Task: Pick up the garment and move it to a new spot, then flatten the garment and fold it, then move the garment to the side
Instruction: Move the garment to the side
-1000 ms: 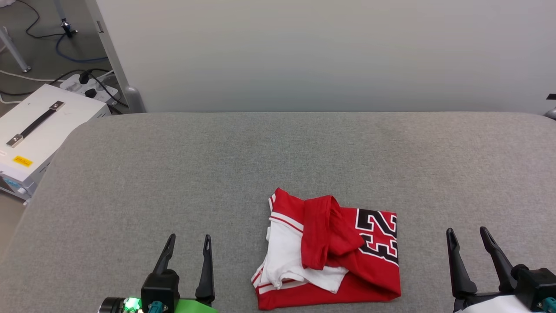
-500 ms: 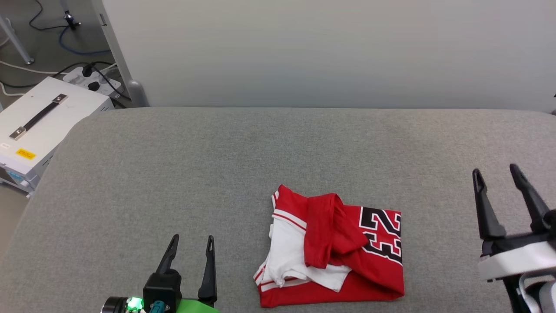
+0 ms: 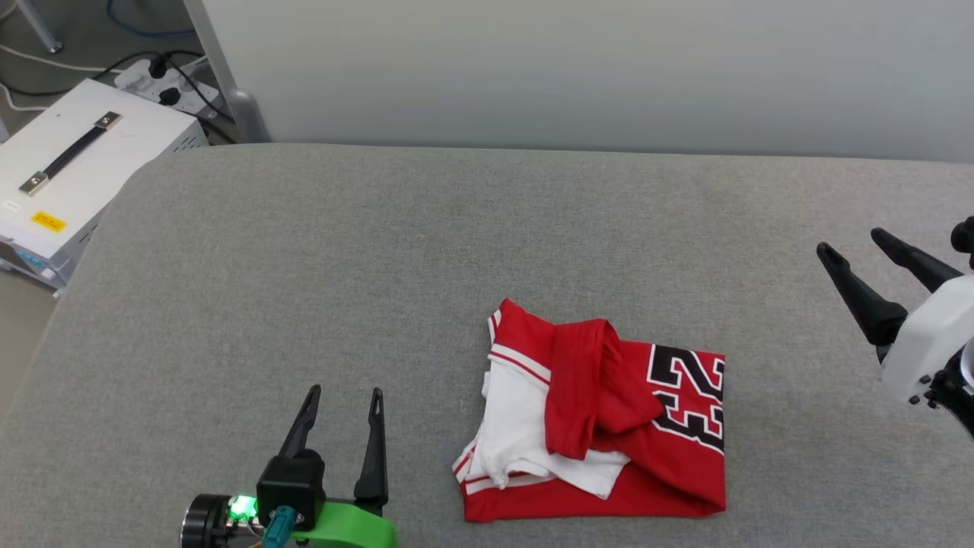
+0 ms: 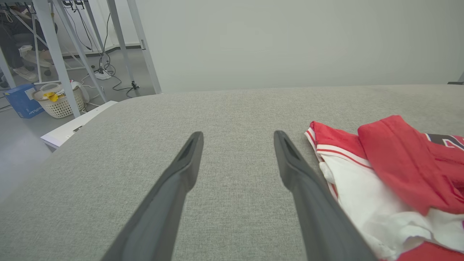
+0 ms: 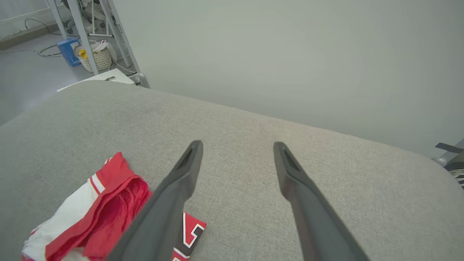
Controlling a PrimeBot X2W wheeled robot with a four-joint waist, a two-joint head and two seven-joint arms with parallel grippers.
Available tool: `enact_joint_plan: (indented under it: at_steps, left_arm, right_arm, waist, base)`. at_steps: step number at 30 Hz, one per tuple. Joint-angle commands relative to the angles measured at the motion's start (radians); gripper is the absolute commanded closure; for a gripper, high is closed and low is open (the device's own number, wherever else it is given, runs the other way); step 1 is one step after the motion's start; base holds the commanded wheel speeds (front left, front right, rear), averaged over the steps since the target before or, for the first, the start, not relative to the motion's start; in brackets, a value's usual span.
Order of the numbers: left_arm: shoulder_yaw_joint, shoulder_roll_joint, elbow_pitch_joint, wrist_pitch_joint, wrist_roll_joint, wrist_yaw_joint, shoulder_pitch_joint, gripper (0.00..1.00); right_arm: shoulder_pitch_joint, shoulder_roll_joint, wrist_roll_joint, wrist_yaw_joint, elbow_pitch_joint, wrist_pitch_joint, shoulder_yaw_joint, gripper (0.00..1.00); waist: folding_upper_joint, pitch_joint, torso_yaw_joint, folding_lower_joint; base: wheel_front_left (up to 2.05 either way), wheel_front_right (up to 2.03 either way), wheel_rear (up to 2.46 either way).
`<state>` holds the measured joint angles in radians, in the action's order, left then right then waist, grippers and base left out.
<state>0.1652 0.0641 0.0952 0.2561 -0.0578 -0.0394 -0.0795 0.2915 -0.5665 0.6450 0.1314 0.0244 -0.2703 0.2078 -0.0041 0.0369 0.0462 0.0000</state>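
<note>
The garment (image 3: 670,464) carries one readable marking: the number 23 (image 3: 689,396), printed in black block digits with a white outline on the red cloth. In the head view the digits lie sideways, and a red fold covers their near edge. In the right wrist view a corner of this lettering is visible but not legible. The white case (image 3: 91,175) bears a yellow label (image 3: 48,221); its print is too small to read.

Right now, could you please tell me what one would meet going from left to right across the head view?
White case with a black handle → left gripper, open → red and white jersey T-shirt on the grey padded surface → right gripper, open.
</note>
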Motion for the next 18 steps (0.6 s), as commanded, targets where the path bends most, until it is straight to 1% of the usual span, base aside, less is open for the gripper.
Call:
enact_joint_plan:
  at_steps: [1, 7, 11, 15, 18]
  left_arm:
    - [0.005, -0.005, -0.003, 0.006, 0.007, -0.003, 0.025, 0.00]
    - [0.022, -0.008, -0.007, 0.006, 0.007, -0.006, 0.063, 0.00]
    - [0.033, -0.010, -0.007, 0.006, 0.005, -0.009, 0.084, 0.00]
    - [0.045, -0.012, -0.005, 0.006, 0.003, -0.012, 0.103, 0.00]
    - [0.056, -0.012, -0.004, 0.006, 0.002, -0.014, 0.121, 0.00]
  right_arm:
    - [0.019, -0.024, 0.039, -0.001, 0.004, -0.054, 0.009, 0.00]
    - [-0.001, -0.057, 0.226, -0.001, 0.036, -0.253, 0.019, 0.00]
    - [-0.039, -0.078, 0.331, -0.001, 0.040, -0.363, 0.035, 0.00]
    - [-0.075, -0.081, 0.414, -0.001, 0.053, -0.433, 0.042, 0.00]
    - [-0.094, -0.064, 0.470, -0.001, 0.075, -0.465, 0.047, 0.00]
  waist:
    - [0.0041, 0.028, 0.012, 0.0000]
    - [0.0041, 0.084, 0.038, 0.0000]
    - [0.0041, 0.118, 0.057, 0.0000]
    - [0.0041, 0.148, 0.075, 0.0000]
    - [0.0041, 0.177, 0.091, 0.0000]
  base:
    - [0.00, 0.00, 0.00]
    - [0.00, 0.00, 0.00]
    - [0.00, 0.00, 0.00]
    - [0.00, 0.00, 0.00]
    - [0.00, 0.00, 0.00]
